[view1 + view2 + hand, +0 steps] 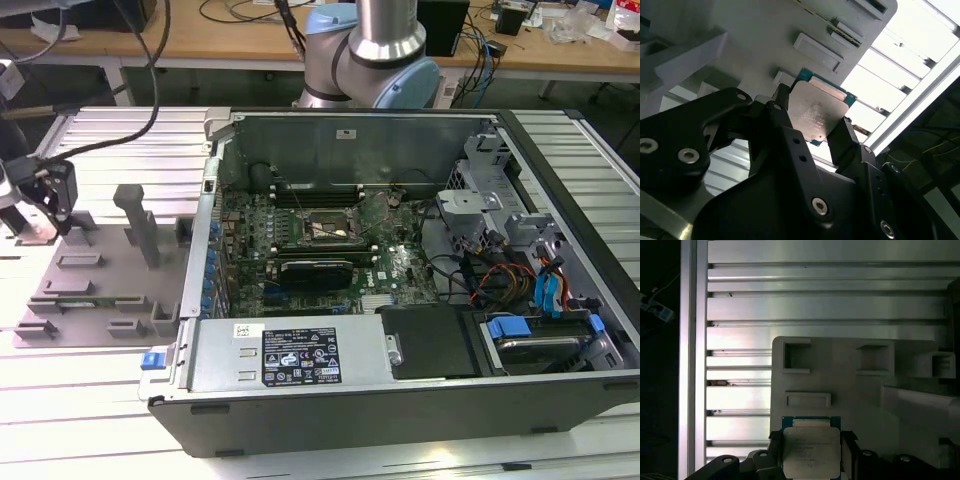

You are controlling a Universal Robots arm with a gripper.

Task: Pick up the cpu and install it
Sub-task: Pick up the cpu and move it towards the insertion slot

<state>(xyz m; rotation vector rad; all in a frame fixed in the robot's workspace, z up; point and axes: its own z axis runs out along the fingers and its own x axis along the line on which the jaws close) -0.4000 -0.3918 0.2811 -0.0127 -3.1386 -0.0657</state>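
The big open black computer case, with the dark square socket on its green board, lies well apart from me toward the exterior view's right. I hang over the flat grey plastic holder plate at the far left. My black gripper is narrowed onto two opposite edges of the small silvery square cpu, held flat between my jaws.
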